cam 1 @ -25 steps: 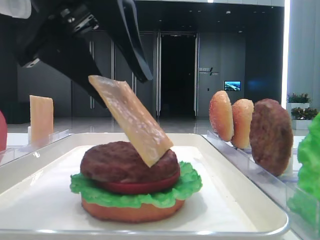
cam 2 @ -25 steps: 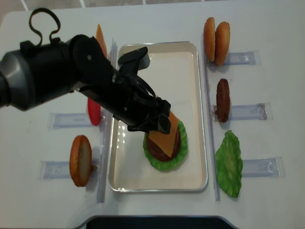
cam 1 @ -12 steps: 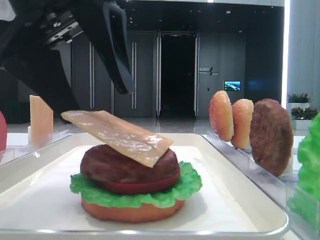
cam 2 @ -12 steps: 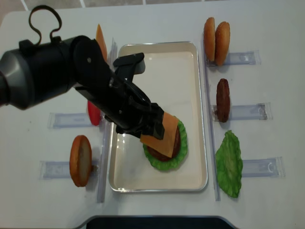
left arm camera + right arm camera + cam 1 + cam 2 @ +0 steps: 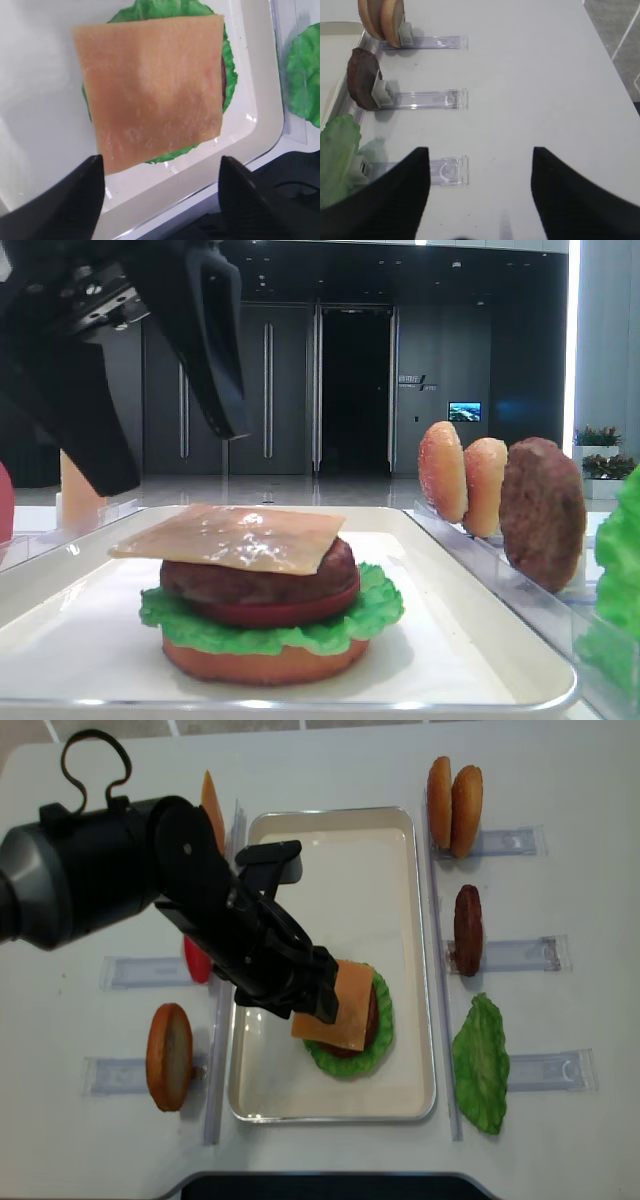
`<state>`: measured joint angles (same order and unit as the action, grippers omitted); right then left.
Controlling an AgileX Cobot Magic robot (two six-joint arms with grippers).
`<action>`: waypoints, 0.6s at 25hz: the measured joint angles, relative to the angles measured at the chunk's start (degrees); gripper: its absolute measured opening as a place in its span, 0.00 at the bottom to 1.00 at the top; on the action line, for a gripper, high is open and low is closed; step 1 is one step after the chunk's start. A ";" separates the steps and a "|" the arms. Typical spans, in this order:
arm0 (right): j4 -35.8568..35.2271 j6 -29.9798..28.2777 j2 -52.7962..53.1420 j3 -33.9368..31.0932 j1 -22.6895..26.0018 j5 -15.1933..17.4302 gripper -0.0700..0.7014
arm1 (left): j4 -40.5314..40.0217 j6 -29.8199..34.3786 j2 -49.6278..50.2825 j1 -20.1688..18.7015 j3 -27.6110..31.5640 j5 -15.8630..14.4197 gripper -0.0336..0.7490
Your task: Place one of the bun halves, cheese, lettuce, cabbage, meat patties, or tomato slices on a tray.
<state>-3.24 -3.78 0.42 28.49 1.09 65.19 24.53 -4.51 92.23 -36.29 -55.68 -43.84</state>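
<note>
The cheese lies flat on top of a stack on the tray: meat patty, tomato slice, lettuce and bun half. My left gripper hangs just above the cheese's left side, open, touching nothing. In the left wrist view the cheese fills the middle, and the left gripper stands open past its near edge. My right gripper is open over bare table, right of the racks, with nothing between its fingers.
Clear racks flank the tray. On the right stand two bun halves, a patty and a lettuce leaf. On the left stand a cheese slice, a tomato slice and a bun half.
The cheese hung tilted from my left gripper and now lies flat on the patty. The left gripper opened, let it go and shifted slightly left.
</note>
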 joint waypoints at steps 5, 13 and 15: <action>0.00 0.00 0.00 0.00 0.00 0.00 0.67 | -3.71 -2.29 0.00 0.00 -2.39 -2.88 0.73; 0.00 0.00 0.00 0.00 0.00 0.00 0.67 | -11.10 -5.55 0.00 0.00 -9.40 -10.88 0.73; 0.00 0.00 0.00 0.00 0.00 0.00 0.67 | -12.59 -6.50 0.00 0.00 -10.64 -12.62 0.73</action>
<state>-3.24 -3.78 0.42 28.49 1.09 65.19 11.94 -11.00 92.23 -36.29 -66.32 -56.46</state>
